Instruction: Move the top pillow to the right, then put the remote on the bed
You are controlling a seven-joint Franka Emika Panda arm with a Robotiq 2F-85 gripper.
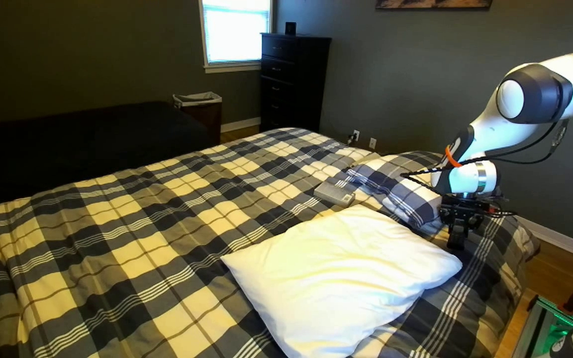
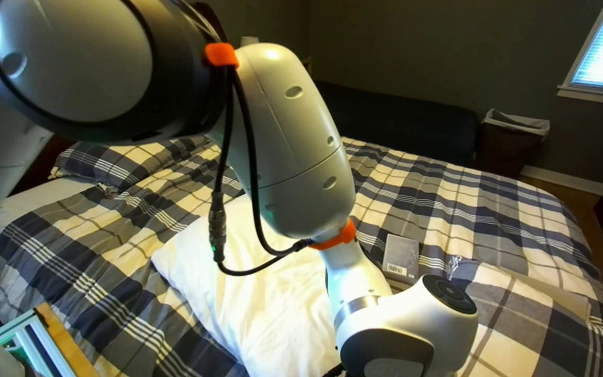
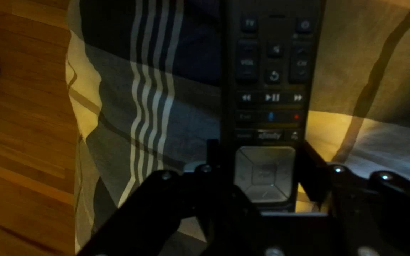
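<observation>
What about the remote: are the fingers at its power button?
No, in the wrist view the fingers flank the silver pad of the remote, short of the power button.

Top pillow [image 1: 386,178]: navy, white, pale-yellow plaid; lies slightly rumpled on right part of bed [image 1: 167,238]. Bed: wide, covered in matching plaid. Remote [image 3: 267,106]: slim, black, button face toward wrist view; at bed near its edge, gripper opening around it, contact with bed unclear.
</observation>
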